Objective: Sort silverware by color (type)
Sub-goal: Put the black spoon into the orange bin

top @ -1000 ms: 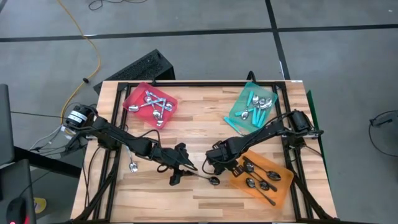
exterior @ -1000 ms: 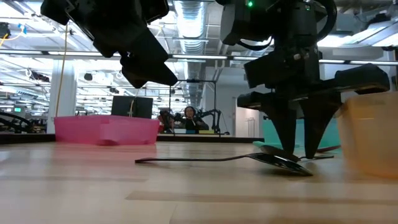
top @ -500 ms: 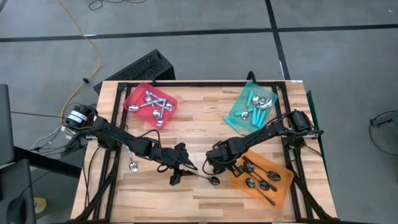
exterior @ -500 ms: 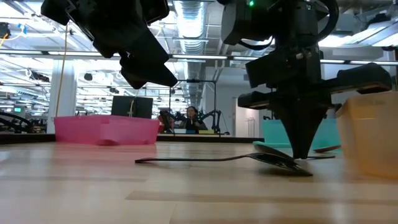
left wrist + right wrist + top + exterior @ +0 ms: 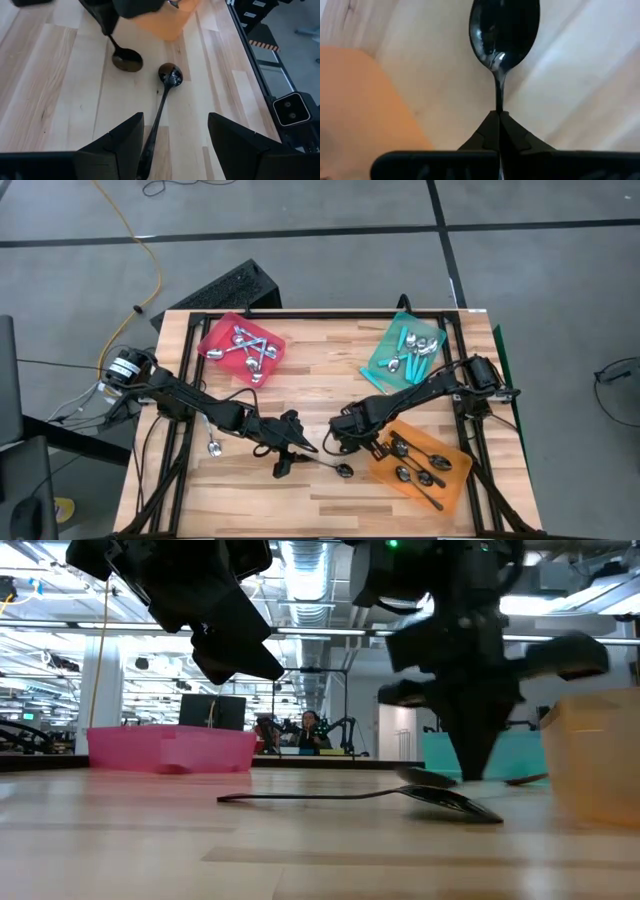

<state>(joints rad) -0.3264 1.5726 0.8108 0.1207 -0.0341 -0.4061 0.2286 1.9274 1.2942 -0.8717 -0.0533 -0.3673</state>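
Right claw [image 5: 498, 116] clamped on black spoon [image 5: 504, 30] handle beside orange tray [image 5: 360, 100]; left claw [image 5: 175, 137] apart.

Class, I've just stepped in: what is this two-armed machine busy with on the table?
It is sorting spoons into coloured trays. The right tool is shut on the handle of a black spoon beside the orange tray, where other black spoons lie. The left tool hangs open over a second black spoon on the wood. Silver spoons fill the red tray.

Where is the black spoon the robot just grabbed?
The black spoon hangs from the shut right gripper, mid-table beside the orange tray.
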